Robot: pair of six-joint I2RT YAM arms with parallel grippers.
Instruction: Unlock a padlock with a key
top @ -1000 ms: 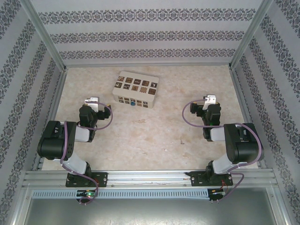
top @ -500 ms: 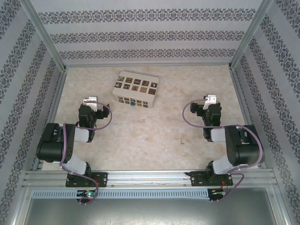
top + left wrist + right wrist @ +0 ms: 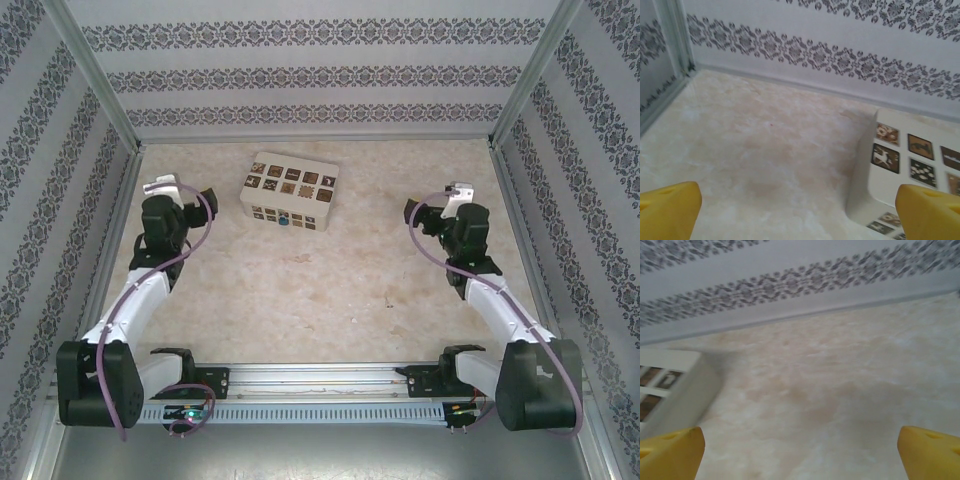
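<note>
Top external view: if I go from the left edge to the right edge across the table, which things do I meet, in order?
The left arm's two-finger gripper, open → white rectangular box with dark patterned squares → the right arm's two-finger gripper, open.

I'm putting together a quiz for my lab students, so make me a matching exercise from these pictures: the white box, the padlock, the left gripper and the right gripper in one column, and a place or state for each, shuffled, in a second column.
Column one:
1. white box
2. padlock
3. left gripper
4. right gripper

Column two:
A. open, over the right side of the table
B. blue, at the white box's near side
C. on the far part of the table, patterned squares on top
D. open, over the left side, the white box to its right

Pairs: 1-C, 2-B, 3-D, 4-A
</note>
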